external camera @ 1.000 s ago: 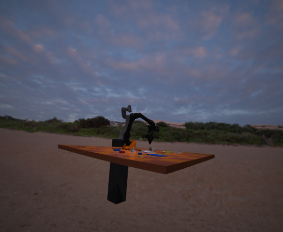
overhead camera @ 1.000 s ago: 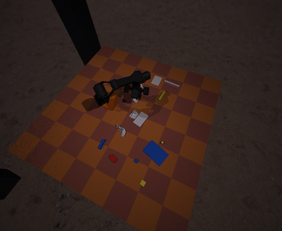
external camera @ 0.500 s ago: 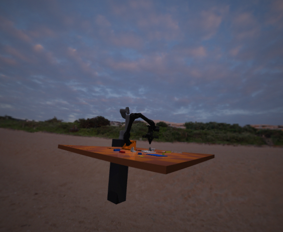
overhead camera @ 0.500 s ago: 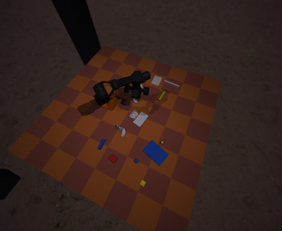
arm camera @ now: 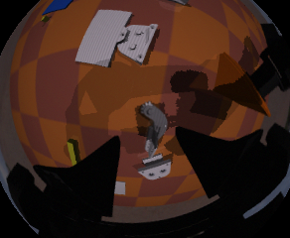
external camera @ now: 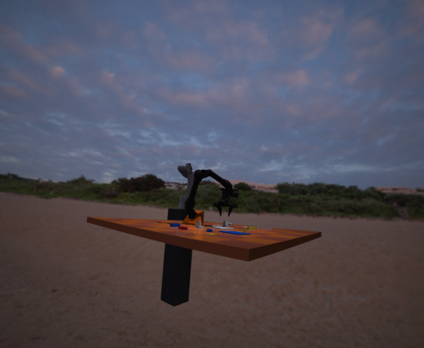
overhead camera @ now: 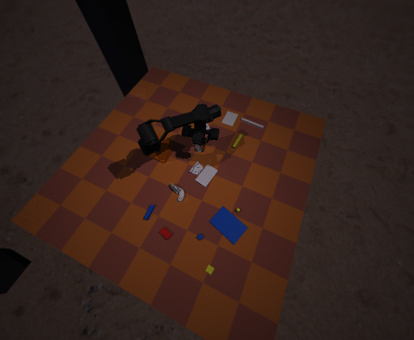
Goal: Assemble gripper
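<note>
My gripper (external camera: 225, 215) (arm camera: 147, 135) is open and empty, pointing down above one grey jaw. This jaw (overhead camera: 198, 148) (arm camera: 159, 119) lies on the table between the fingers as the wrist view shows it, below their tips. The housing plate (overhead camera: 207, 127) (arm camera: 156, 172), pale with two holes, is just beyond the jaw and partly hidden by the arm in the top view. The gripper base (overhead camera: 196, 168) (arm camera: 141, 44) lies flat with its small pins up, against a white ribbed plate (overhead camera: 207, 176) (arm camera: 104, 39). The other jaw (overhead camera: 181, 193) lies apart, nearer the top camera.
A yellow bar (overhead camera: 237, 141) (arm camera: 72, 152), a white tile (overhead camera: 230, 118) (arm camera: 120, 187) and a white bar (overhead camera: 252, 122) lie beyond the gripper. A blue plate (overhead camera: 228, 224), blue bar (overhead camera: 148, 212), red block (overhead camera: 165, 233) and small pieces lie nearer. An orange wedge (arm camera: 236, 84) stands by the arm's base.
</note>
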